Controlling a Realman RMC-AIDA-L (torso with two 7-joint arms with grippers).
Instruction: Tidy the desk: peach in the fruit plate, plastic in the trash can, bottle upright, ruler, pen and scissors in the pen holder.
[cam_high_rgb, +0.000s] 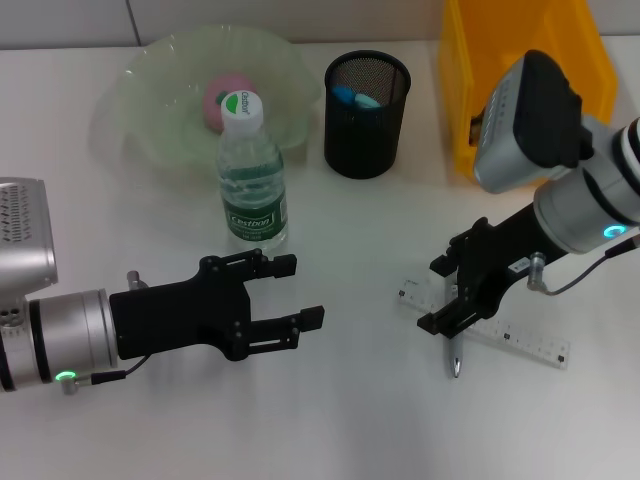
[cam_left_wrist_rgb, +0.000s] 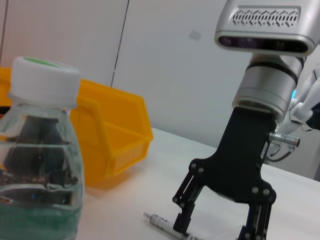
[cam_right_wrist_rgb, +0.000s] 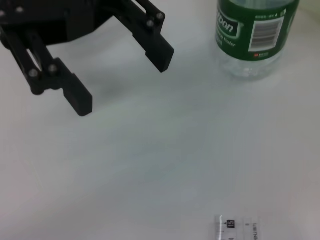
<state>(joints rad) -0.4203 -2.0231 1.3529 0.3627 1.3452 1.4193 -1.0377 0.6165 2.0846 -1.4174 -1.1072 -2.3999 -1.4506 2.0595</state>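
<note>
A pink peach (cam_high_rgb: 222, 98) lies in the green fruit plate (cam_high_rgb: 150, 90) at the back left. The water bottle (cam_high_rgb: 252, 180) stands upright in front of the plate. The black mesh pen holder (cam_high_rgb: 367, 118) has blue handles (cam_high_rgb: 355, 97) in it. A clear ruler (cam_high_rgb: 510, 335) and a pen (cam_high_rgb: 455, 360) lie on the table at the right. My right gripper (cam_high_rgb: 437, 293) is open and low over the pen's upper end, as the left wrist view (cam_left_wrist_rgb: 215, 227) shows too. My left gripper (cam_high_rgb: 300, 293) is open and empty, below the bottle. Some plastic shows.
A yellow bin (cam_high_rgb: 520, 70) stands at the back right, behind my right arm. The right wrist view shows my left gripper (cam_right_wrist_rgb: 122, 80), the bottle's base (cam_right_wrist_rgb: 255, 35) and the ruler's end (cam_right_wrist_rgb: 237, 227).
</note>
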